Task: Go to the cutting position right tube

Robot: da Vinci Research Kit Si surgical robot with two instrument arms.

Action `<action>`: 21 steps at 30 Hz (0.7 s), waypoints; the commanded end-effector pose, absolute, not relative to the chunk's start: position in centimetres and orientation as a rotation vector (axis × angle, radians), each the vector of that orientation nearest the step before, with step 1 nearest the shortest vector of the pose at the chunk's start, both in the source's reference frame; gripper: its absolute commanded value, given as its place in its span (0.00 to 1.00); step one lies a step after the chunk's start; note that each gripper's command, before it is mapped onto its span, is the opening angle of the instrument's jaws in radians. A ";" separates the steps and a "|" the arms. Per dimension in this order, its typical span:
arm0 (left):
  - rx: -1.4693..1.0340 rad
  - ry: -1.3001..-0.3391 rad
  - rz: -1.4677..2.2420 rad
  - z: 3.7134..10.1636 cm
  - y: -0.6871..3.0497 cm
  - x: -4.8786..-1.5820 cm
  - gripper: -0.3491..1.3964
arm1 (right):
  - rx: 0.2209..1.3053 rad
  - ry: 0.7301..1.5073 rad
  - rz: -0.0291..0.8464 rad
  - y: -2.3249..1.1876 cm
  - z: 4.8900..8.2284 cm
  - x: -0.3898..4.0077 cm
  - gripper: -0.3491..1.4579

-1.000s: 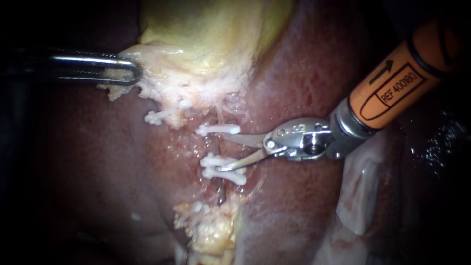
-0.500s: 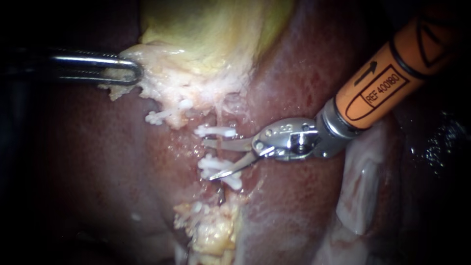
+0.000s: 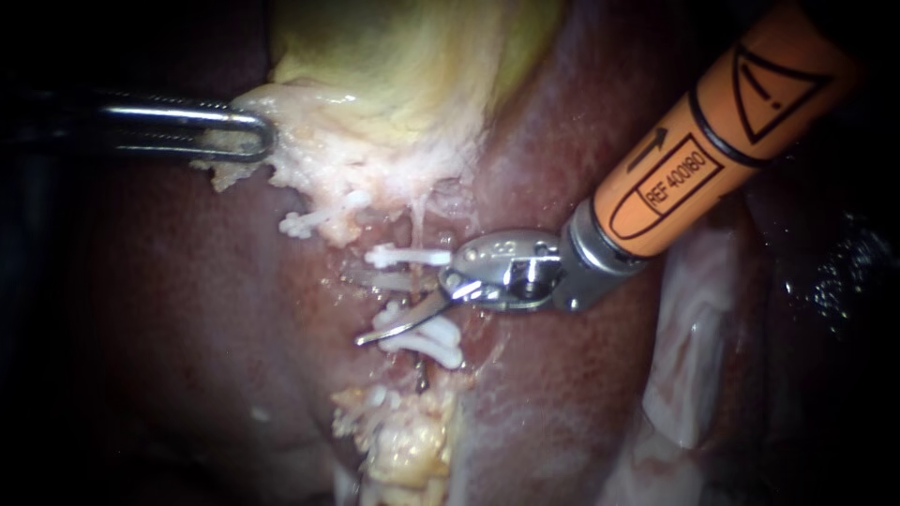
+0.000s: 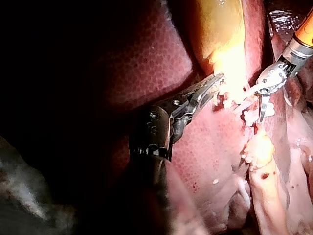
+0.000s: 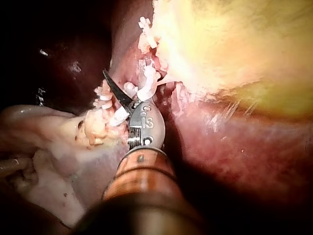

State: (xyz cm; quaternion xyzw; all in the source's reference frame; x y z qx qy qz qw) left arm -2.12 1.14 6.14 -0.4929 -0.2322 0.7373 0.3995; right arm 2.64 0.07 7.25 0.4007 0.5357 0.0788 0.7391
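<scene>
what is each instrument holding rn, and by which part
The left instrument has its jaws shut on the pale tissue at the gallbladder's lower edge. The right instrument holds nothing: its jaws stand open beside the clips.

Endoscope light pooled mid-scene; edges were black. Glare blew out the gallbladder (image 4: 222, 44) in both wrist views. Shaft of left instrument (image 4: 213, 82) sat in deep shadow there.

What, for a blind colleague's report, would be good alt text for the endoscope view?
The right instrument, blades open, reaches between white clips on a tube over dark red liver. The left instrument grips pale tissue below the yellow gallbladder.
</scene>
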 end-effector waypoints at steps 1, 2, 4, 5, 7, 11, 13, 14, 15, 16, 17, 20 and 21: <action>-1.247 -0.587 1.866 6.14 1.14 -2.12 0.00 | 0.882 1.181 0.179 0.07 7.24 2.64 0.92; -1.247 -0.587 1.866 6.14 1.14 -2.12 0.00 | 0.883 1.184 0.179 0.06 7.23 2.65 0.92; -1.247 -0.587 1.866 6.15 1.14 -2.12 0.00 | 0.889 1.182 0.182 0.04 7.20 2.65 0.92; -1.247 -0.587 1.866 6.15 1.14 -2.12 0.00 | 0.890 1.182 0.180 0.04 7.18 2.66 0.92; -1.247 -0.587 1.866 6.15 1.14 -2.12 0.00 | 0.898 1.181 0.179 0.01 7.14 2.67 0.92; -1.247 -0.587 1.866 6.15 1.14 -2.12 0.00 | 0.911 1.180 0.173 -0.05 7.03 2.69 0.92; -1.247 -0.587 1.866 6.14 1.14 -2.12 0.00 | 0.917 1.178 0.176 -0.08 6.98 2.70 0.92; -1.247 -0.588 1.866 6.15 1.14 -2.12 0.00 | 0.918 1.178 0.176 -0.08 6.96 2.70 0.92; -1.247 -0.588 1.866 6.15 1.14 -2.12 0.00 | 0.922 1.175 0.181 -0.09 6.95 2.71 0.92; -1.247 -0.588 1.866 6.14 1.14 -2.12 0.00 | 0.923 1.176 0.180 -0.09 6.94 2.71 0.92; -1.247 -0.587 1.866 6.15 1.14 -2.12 0.00 | 0.923 1.176 0.180 -0.09 6.93 2.71 0.92; -1.247 -0.587 1.866 6.15 1.14 -2.12 0.00 | 0.924 1.173 0.187 -0.09 6.94 2.71 0.92; -1.247 -0.587 1.866 6.15 1.14 -2.12 0.00 | 0.927 1.170 0.192 -0.08 6.94 2.71 0.92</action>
